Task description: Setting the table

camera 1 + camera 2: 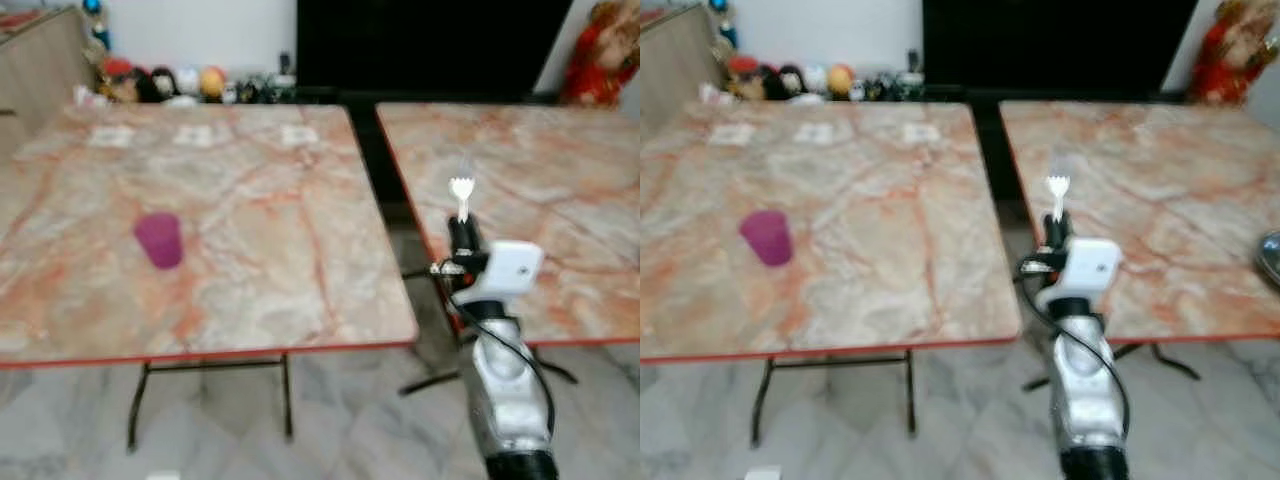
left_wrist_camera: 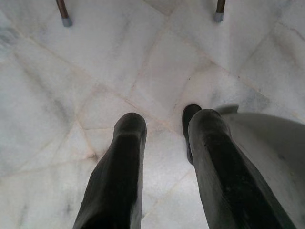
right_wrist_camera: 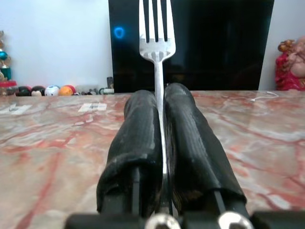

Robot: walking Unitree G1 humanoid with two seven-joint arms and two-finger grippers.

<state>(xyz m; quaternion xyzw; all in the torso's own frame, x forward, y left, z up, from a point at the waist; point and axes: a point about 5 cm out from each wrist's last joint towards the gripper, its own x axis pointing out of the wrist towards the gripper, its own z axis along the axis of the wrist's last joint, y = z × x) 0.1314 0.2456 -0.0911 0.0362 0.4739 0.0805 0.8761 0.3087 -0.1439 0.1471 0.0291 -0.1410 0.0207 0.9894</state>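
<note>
Table's barely set so far: just a purple cup (image 1: 159, 239) on the left table (image 1: 250, 280), well off to the left of the fingers, and a metal dish on the right one. The left gripper (image 2: 167, 143) hangs over the floor, fingers apart and empty. The right gripper (image 1: 462, 238) has its fingers clamped on a fork (image 3: 156, 43), tines sticking up past the fingertips, not yet laid down.

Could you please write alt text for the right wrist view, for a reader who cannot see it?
The right gripper holds a silver fork upright between its two black fingers, tines up. Behind it lies an orange-veined marble table, with a black screen and small figurines beyond.
</note>
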